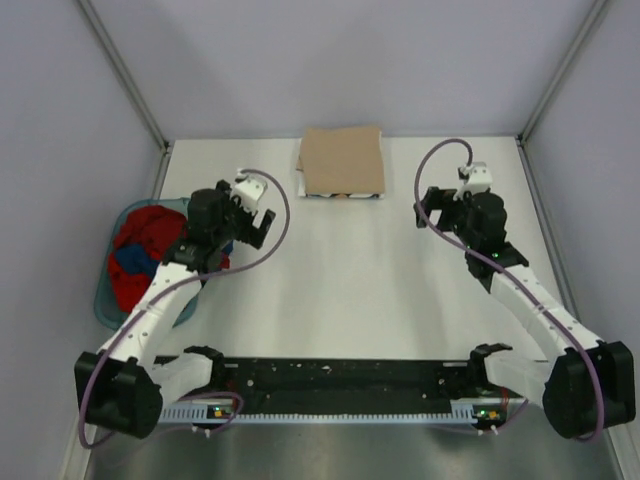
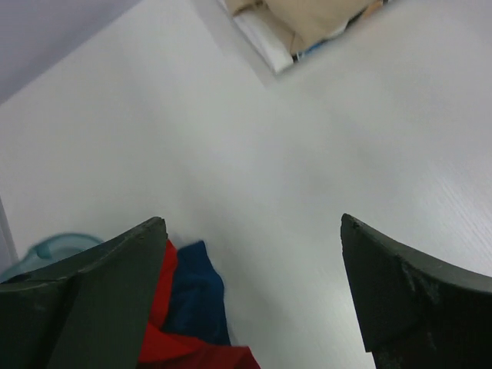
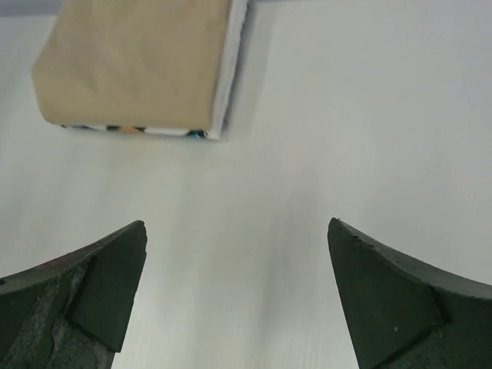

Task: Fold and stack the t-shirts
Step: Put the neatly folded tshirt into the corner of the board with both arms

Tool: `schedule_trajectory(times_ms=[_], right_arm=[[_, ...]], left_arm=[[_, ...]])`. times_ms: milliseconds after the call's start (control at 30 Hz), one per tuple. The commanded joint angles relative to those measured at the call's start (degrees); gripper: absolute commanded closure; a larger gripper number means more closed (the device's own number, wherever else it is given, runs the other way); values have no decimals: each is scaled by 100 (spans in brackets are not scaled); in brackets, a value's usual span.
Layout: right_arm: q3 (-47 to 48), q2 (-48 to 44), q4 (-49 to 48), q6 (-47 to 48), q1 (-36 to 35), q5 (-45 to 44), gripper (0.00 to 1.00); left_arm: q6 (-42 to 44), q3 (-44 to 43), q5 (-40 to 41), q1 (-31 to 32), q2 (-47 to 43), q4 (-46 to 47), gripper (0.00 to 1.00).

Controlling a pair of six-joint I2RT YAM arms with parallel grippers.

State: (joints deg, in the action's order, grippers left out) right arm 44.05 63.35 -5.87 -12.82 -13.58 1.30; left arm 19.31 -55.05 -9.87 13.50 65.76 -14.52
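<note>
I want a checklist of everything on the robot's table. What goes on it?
Surface: white table, bare in the middle.
Job's things: folded tan shirt on top of a white printed shirt at the far edge; red shirts and blue shirts loose in the teal basket.
Clutter: nothing seen.
Grippers: left gripper open, empty, beside the basket; right gripper open, empty.
Cables: purple cable looping on each arm.
Surroundings: grey walls.

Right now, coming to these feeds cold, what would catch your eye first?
The folded tan t-shirt at the far middle of the table, lying on a white printed shirt. Next, the red and blue shirts heaped in the teal basket at the left edge, with the left gripper open beside it. The right gripper hangs open over bare table.
</note>
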Motion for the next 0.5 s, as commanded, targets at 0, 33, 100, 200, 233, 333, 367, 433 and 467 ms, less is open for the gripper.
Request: schedule_trajectory(times_ms=[0,33,100,200,233,333,367,433,467], right_arm=[[-852,-656,-352,438,40,-534,1],[-1115,-727,-484,447,40,-578,1],[-1556,-850,-792,473,31,-631,1],[-2031,-956,-1030,535,31,-771,1],[-2171,-982,-1152,552,31,-824,1],[-2322,-1027,-1286,587,31,-982,1],[-2348,-1027,-1364,596,40,-956,1],[-2357,-1036,-1390,640,40,-913,1],[-2349,-1044,-1382,666,49,-877,1]], left_arm=[[178,1529,266,-84,-852,1274,1],[204,1967,388,-101,-976,1642,1],[74,2557,800,-110,-1082,2232,1],[-251,3209,1390,-128,-1065,3269,1],[-348,3376,1469,-137,-1030,3472,1],[-437,3693,1453,-146,-1021,3711,1],[-446,3772,1470,-146,-1030,3772,1],[-481,3974,1470,-146,-1039,3965,1],[-472,4036,1462,-146,-1030,4053,1]])
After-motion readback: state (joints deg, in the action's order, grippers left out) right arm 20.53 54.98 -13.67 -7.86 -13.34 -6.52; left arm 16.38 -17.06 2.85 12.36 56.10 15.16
